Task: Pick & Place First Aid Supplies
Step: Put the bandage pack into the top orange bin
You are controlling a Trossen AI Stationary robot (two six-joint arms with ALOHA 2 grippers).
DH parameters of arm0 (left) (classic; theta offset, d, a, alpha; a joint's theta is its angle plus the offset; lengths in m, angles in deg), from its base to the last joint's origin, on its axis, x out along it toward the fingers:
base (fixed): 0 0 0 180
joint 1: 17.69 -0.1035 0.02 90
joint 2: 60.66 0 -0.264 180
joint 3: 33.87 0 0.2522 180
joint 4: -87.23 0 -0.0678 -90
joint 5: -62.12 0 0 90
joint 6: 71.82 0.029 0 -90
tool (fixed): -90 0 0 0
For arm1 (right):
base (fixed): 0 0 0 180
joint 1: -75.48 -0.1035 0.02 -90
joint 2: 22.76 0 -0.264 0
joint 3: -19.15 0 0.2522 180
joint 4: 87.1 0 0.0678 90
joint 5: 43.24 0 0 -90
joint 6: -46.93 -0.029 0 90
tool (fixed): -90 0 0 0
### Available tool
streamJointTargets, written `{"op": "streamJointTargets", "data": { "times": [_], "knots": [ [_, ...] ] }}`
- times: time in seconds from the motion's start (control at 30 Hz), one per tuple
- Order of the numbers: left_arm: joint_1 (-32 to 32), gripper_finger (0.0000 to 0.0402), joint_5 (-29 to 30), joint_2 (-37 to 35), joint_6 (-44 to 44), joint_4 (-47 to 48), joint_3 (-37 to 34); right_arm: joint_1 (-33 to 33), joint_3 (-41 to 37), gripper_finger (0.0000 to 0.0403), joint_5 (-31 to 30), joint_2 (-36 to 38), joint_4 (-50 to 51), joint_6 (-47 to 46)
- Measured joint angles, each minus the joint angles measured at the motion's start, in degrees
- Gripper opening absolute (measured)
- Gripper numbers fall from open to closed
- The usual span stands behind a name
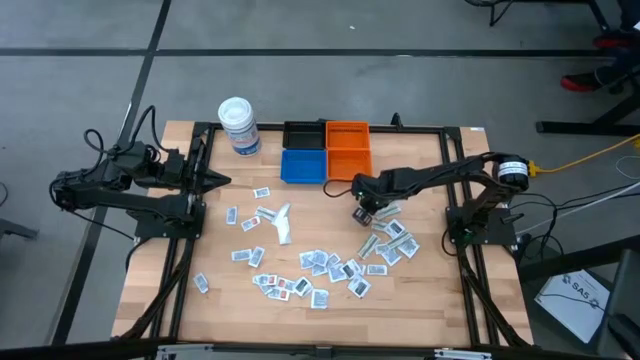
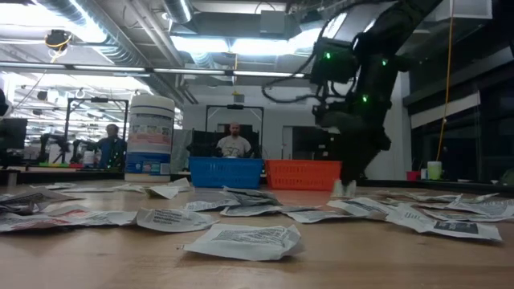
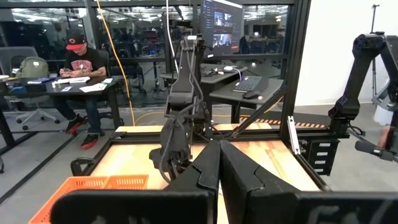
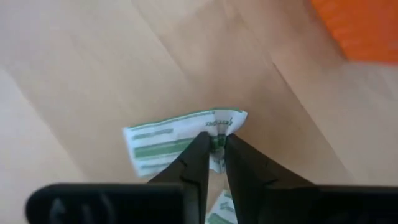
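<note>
Many small flat white sachets (image 1: 330,270) lie scattered over the wooden table, thickest in its near-right part; in the low view they cover the foreground (image 2: 241,239). My right gripper (image 1: 362,213) hangs over the table just near of the orange bin, fingers pointing down, shut on one white sachet with green print (image 4: 168,140). My left gripper (image 1: 225,180) waits shut at the table's left edge, level and pointing right (image 3: 219,163), touching nothing. My right gripper pinches the green-printed sachet between its two fingertips (image 4: 200,149) at one long edge, near a crumpled corner (image 4: 225,124). The fingers come from above, pointing down. The sachet spreads out flat beyond the fingertips; I cannot tell whether it is clear of the table.
A blue bin (image 1: 303,166), an orange bin (image 1: 347,150) and a black bin (image 1: 303,134) stand together at the far middle, with a white lidded tub (image 1: 239,125) to their left. Bare wood shows at the far right and along the near edge. People sit beyond the table.
</note>
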Motion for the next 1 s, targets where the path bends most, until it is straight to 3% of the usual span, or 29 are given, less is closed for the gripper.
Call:
{"op": "streamJointTargets", "data": {
  "times": [0.7,1.0],
  "knots": [
    [0.01,0.0004,0.01,-0.01,0.00,0.00,0.00,-1.05,10.17,0.0007,2.90,4.49,-1.91,2.84],
    [0.02,0.0004,0.01,-0.01,0.04,0.00,0.00,1.22,17.33,0.0012,2.81,4.53,-2.20,6.89]
  ]
}}
